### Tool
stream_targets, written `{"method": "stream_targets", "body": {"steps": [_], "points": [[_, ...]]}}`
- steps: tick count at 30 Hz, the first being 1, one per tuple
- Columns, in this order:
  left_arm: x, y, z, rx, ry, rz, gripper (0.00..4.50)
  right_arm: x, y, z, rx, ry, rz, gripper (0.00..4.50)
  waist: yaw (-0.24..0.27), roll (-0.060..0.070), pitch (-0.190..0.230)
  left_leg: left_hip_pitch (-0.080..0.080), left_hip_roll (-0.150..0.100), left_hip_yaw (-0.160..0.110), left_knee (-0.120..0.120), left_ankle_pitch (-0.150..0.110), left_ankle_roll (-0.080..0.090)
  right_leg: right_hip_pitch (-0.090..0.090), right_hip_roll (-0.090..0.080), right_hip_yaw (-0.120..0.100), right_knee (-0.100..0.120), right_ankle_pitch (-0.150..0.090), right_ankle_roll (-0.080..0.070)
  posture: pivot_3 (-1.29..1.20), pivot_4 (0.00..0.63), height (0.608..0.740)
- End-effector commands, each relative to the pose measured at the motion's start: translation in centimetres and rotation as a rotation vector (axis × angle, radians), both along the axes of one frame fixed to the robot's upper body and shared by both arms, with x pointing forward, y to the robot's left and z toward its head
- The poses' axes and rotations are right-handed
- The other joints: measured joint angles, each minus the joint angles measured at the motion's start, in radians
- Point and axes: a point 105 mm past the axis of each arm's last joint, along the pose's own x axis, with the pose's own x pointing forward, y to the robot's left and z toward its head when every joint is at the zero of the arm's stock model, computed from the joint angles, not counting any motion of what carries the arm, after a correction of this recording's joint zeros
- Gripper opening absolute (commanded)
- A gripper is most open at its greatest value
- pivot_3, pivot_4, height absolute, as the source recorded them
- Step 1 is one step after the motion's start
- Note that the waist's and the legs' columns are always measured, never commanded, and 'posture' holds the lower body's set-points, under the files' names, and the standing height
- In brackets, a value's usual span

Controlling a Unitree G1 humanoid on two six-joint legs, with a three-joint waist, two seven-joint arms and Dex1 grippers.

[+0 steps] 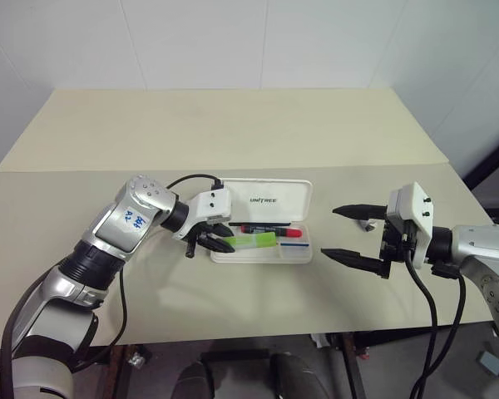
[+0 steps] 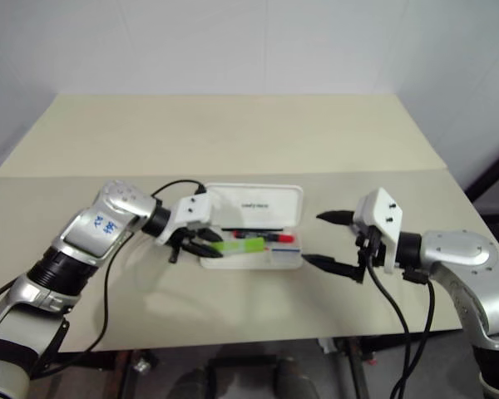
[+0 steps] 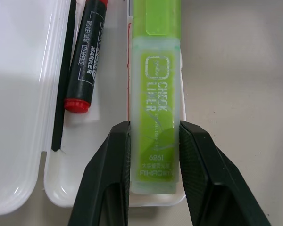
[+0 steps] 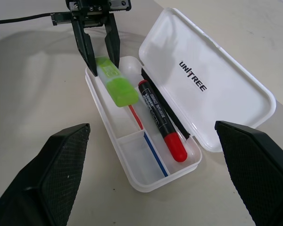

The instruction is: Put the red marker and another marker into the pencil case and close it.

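Nearest to the camera, the right gripper [image 1: 353, 233] hovers above the beige wooden table [image 1: 233, 133], to the right of the case, with its two black fingers spread wide apart and nothing between them. It points toward the case but stays apart from it.

On the table lies the white hard plastic pencil case [image 4: 132, 162], rectangular with rounded corners. Its lid [image 4: 217, 75] is open and leans back, and the dark "unitree" logo is visible on it. A thin red-and-blue line runs along the floor of the tray.

Inside the tray, close to the hinge side, the slim red marker [image 4: 161, 120] with black body and bright red cap lies flat, parallel to the long wall.

The left gripper [image 1: 214, 243] is at the left end of the case. Its black fingers [image 3: 108, 179] are closed on the short light-green highlighter with pale translucent end, the another marker [image 3: 156, 94]. The fingers press its two sides near the pale end. The highlighter is tilted over the tray, beside the red marker and not touching it.
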Motion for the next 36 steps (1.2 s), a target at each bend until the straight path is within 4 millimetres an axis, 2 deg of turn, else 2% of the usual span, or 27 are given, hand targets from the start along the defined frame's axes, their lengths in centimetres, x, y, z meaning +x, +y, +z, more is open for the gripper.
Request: {"method": "stream_targets", "body": {"steps": [1, 8, 14, 18, 23, 27, 36], "points": [[-0.2, -0.4, 1.1, -0.002, -0.034, -0.027, 1.07, -0.4, 0.4, 1.1, 0.011, -0.055, 0.015, 4.50, 0.000, 0.000, 0.000, 0.000, 0.000, 0.000, 0.000, 0.000, 0.000, 0.000, 0.000, 0.000, 0.000, 0.000, 0.000, 0.00, 0.150, 0.740], [0.1, -0.3, 0.7, 0.014, -0.028, -0.011, 1.07, -0.6, 0.6, 1.2, 0.021, -0.061, 0.011, 4.50, 0.000, 0.000, 0.000, 0.000, 0.000, 0.000, 0.000, 0.000, 0.000, 0.000, 0.000, 0.000, 0.000, 0.000, 0.000, 0.00, 0.150, 0.740], [1.0, -0.9, 0.9, -0.007, -0.061, 0.006, 3.04, -0.6, 0.6, 1.3, 0.026, -0.065, 0.003, 4.50, 0.002, 0.000, 0.000, 0.000, 0.000, 0.000, 0.000, 0.000, 0.000, 0.000, 0.000, 0.000, 0.000, 0.000, 0.000, 0.00, 0.150, 0.740], [0.7, -1.6, 1.5, -0.044, -0.057, -0.030, 4.41, -0.5, 0.6, 1.3, 0.026, -0.068, 0.001, 4.50, 0.004, 0.000, 0.000, 0.000, 0.000, 0.000, 0.000, 0.000, 0.000, 0.000, 0.000, 0.000, 0.000, 0.000, 0.000, 0.00, 0.150, 0.740], [-0.1, -2.2, 2.4, -0.090, -0.042, -0.062, 4.46, -0.4, 0.6, 1.4, 0.029, -0.070, 0.002, 4.50, 0.003, 0.000, 0.000, 0.000, 0.000, 0.000, 0.000, 0.000, 0.000, 0.000, 0.000, 0.000, 0.000, 0.000, 0.000, 0.00, 0.150, 0.740], [-1.0, -1.7, 3.7, -0.151, -0.056, -0.108, 4.46, 0.4, 0.2, 1.4, 0.032, -0.047, -0.029, 4.50, 0.001, 0.000, 0.000, 0.000, 0.000, 0.000, 0.000, 0.000, 0.000, 0.000, 0.000, 0.000, 0.000, 0.000, 0.000, 0.00, 0.150, 0.740], [-2.0, 0.9, 7.2, -0.322, -0.148, -0.124, 4.46, 3.9, -3.9, 1.1, 0.039, 0.061, -0.301, 4.50, -0.002, 0.000, 0.000, 0.000, 0.000, 0.000, 0.000, 0.000, 0.000, 0.000, 0.000, 0.000, 0.001, 0.000, 0.000, 0.00, 0.150, 0.740]]}}
